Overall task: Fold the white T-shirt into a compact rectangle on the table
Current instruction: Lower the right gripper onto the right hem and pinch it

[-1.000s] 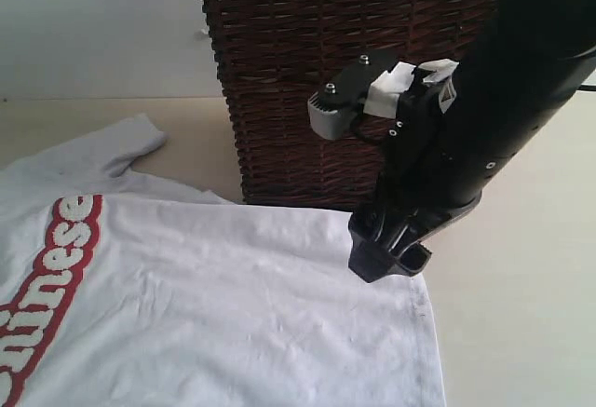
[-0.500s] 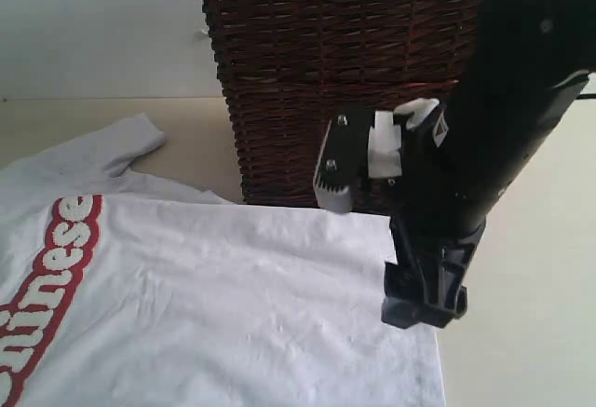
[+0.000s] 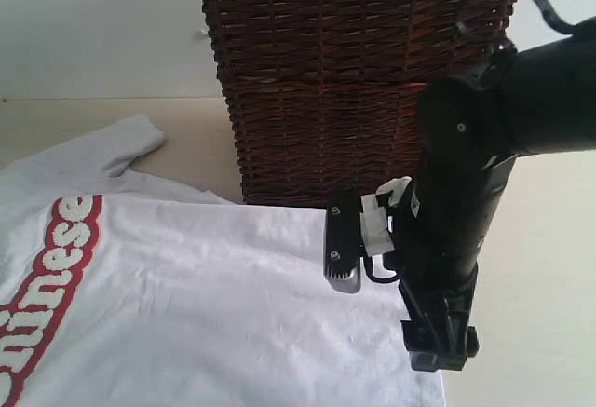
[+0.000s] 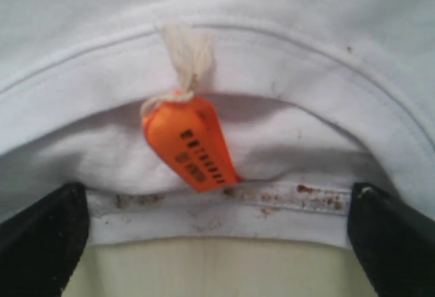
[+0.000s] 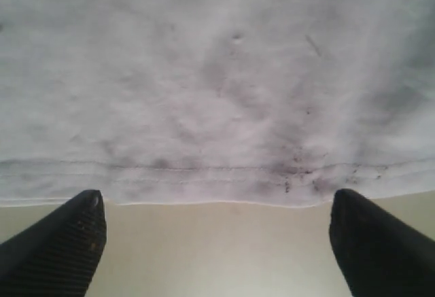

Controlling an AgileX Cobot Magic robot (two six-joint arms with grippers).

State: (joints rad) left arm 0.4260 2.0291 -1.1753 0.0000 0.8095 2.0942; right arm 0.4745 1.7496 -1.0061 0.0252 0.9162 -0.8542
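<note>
The white T-shirt (image 3: 214, 305) lies spread flat on the table (image 3: 540, 286), with its red-outlined lettering (image 3: 56, 267) at the left. My right gripper (image 3: 438, 356) points down at the shirt's right edge. In the right wrist view it (image 5: 216, 198) is open, its two fingers just short of the stitched hem (image 5: 204, 175), and only bare table lies between them. My left gripper (image 4: 216, 195) is open at the neck opening, and its fingers (image 4: 41, 236) flank the collar band (image 4: 224, 205). The orange tag (image 4: 190, 141) hangs just beyond. The left arm is outside the exterior view.
A dark brown wicker basket (image 3: 335, 90) with white lace trim stands close behind the shirt, right beside my right arm (image 3: 494, 128). One sleeve (image 3: 121, 142) reaches towards the back left. Pale table shows to the right of the hem.
My right arm has swung down from in front of the basket and come nearer, to the shirt's right hem. The shirt has not moved.
</note>
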